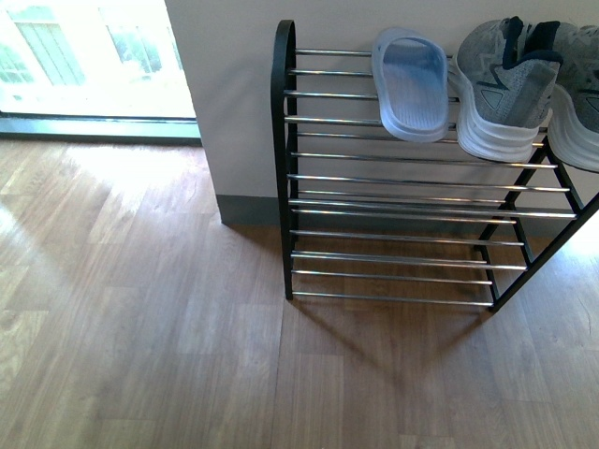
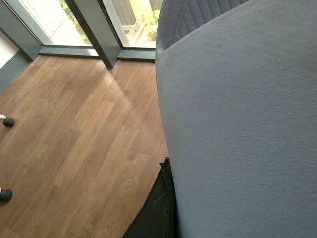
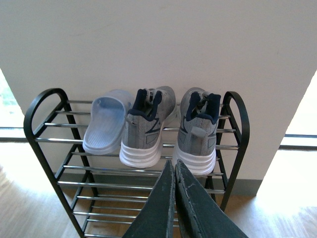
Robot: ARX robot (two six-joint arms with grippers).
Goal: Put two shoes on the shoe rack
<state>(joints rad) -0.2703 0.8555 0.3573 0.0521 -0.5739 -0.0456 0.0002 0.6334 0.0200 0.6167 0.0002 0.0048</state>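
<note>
The shoe rack (image 1: pixel 281 168), black frame with chrome rods, stands against the wall. On its top tier lie one pale blue slide sandal (image 1: pixel 410 84) and two grey mesh sneakers (image 1: pixel 504 89); they also show in the right wrist view, sandal (image 3: pixel 103 128) and sneakers (image 3: pixel 146 126), on the rack (image 3: pixel 34 111). My left gripper is shut on a second slide sandal (image 2: pixel 242 124), which fills the right half of the left wrist view; only one dark finger (image 2: pixel 158 208) shows beside it. My right gripper (image 3: pixel 174 166) is shut and empty, hovering in front of the sneakers. Neither arm shows in the front view.
Wooden floor (image 1: pixel 140 309) spreads in front of and left of the rack. A bright floor-level window (image 1: pixel 84 56) is at far left, and window frames (image 2: pixel 94 29) show in the left wrist view. Two small dark caster feet (image 2: pixel 7 121) stand on the floor.
</note>
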